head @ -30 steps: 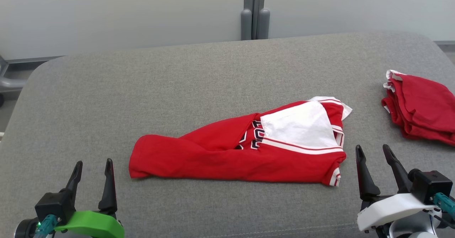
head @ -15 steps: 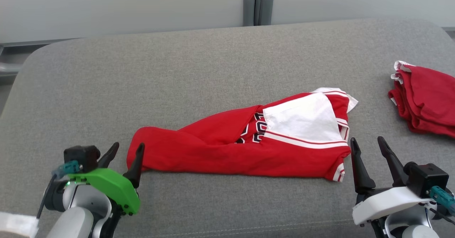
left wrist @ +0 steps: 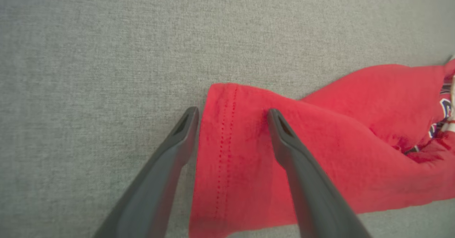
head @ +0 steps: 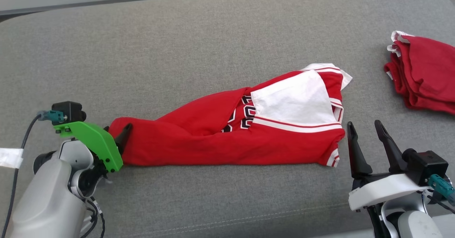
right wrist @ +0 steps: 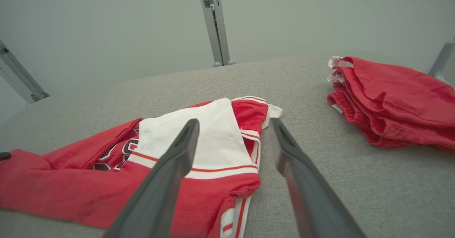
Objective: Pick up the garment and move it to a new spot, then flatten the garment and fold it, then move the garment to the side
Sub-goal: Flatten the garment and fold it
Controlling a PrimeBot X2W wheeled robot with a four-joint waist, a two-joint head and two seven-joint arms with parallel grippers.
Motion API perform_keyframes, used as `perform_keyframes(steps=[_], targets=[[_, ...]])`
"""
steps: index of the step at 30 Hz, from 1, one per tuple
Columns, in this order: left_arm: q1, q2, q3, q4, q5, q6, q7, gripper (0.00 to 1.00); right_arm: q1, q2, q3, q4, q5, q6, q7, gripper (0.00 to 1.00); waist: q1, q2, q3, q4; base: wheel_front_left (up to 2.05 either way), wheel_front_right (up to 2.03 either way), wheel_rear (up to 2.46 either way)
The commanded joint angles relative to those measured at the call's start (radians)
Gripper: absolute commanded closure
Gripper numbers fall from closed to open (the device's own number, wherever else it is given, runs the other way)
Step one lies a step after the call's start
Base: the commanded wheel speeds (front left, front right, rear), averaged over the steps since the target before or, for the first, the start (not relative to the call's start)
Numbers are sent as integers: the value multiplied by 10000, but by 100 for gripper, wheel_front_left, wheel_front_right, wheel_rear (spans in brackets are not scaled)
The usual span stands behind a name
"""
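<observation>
A: Carrier?
B: Grey cushion [head: 213, 35].
A: Main item?
B: Garment [head: 199, 145], red and white, crumpled. It lies mid-cushion towards the front edge, long axis running from left to right.
A: Other stock?
B: Folded red pile [head: 426, 74], at the right edge, well apart.
A: Grippers?
B: Left gripper [left wrist: 233, 113]: fingers [left wrist: 284, 138] apart, straddling the left hem, the nearer one. Right gripper [head: 363, 124]: apart, empty, just beside the right end.
</observation>
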Motion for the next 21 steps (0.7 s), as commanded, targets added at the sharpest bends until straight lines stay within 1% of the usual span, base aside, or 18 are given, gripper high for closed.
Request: perform_keyframes(steps=[1, 6, 7, 8, 9, 10, 13, 16, 20, 21], targets=[[-432, 26, 36, 399, -112, -110, 131, 0, -174, -9, -13, 80, 50, -4, -126, 0, 0, 0, 379, -295, 0, 0, 0], [-953, -74, -73, 1108, -412, -266, 616, 0, -290, -5, -43, 178, 61, -4, -205, 0, 0, 0, 524, -309, 0, 0, 0], [-1106, -94, -64, 1235, -498, -316, 701, 4, -313, -6, -43, 202, 51, -4, -227, 0, 0, 0, 544, -305, 0, 0, 0], [-1215, -113, -120, 1338, -556, -343, 847, 53, -332, -5, -51, 223, 41, -4, -252, 0, 0, 0, 556, -299, 0, 0, 0], [-1285, -138, -184, 1365, -612, -381, 933, 79, -351, -4, -63, 239, 39, -4, -264, 0, 0, 0, 567, -289, 0, 0, 0], [-1426, -89, -230, 1336, -552, -416, 860, 100, -364, -5, -78, 248, 33, -4, -282, 0, 0, 0, 577, -273, 0, 0, 0], [-1799, 100, -433, 1221, -261, -450, 446, 100, -427, -4, -110, 279, 33, -4, -279, 0, 0, 0, 596, -227, 0, 0, 0], [-2148, 128, -605, 1231, -34, -484, 35, 100, -509, -4, -74, 306, 65, -4, -276, 0, 0, 0, 616, -203, 0, 0, 0], [-2717, 154, -833, 1327, 81, -494, -211, 100, -611, -4, 16, 367, 118, -4, -294, 0, 0, 0, 617, -294, 0, 0, 0], [-2926, 189, -854, 1285, 159, -497, -432, 100, -657, -5, 24, 379, 123, -4, -318, 0, 0, 0, 621, -322, 0, 0, 0]])
